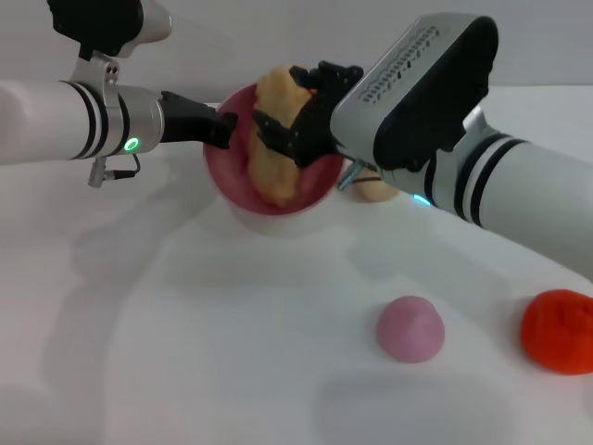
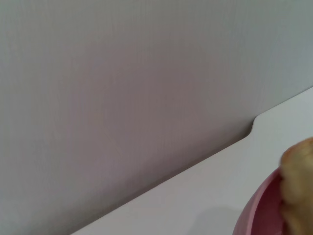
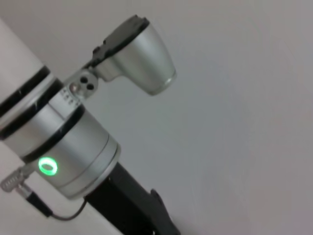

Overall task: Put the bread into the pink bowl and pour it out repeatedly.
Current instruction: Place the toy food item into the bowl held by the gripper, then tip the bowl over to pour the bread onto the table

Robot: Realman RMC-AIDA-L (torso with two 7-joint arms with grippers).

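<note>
The right gripper (image 1: 289,111) releases the elongated tan-and-orange bread loaf (image 1: 276,139) half inside the glossy round pink plastic bowl (image 1: 243,182), which the left gripper (image 1: 220,128) pinches at nine o'clock; released crookedly, the loaf could tip over the rim.

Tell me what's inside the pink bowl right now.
The bread stands in the pink bowl, released by the right gripper; the left gripper grips the rim. The bread hides the bowl's bottom.
</note>
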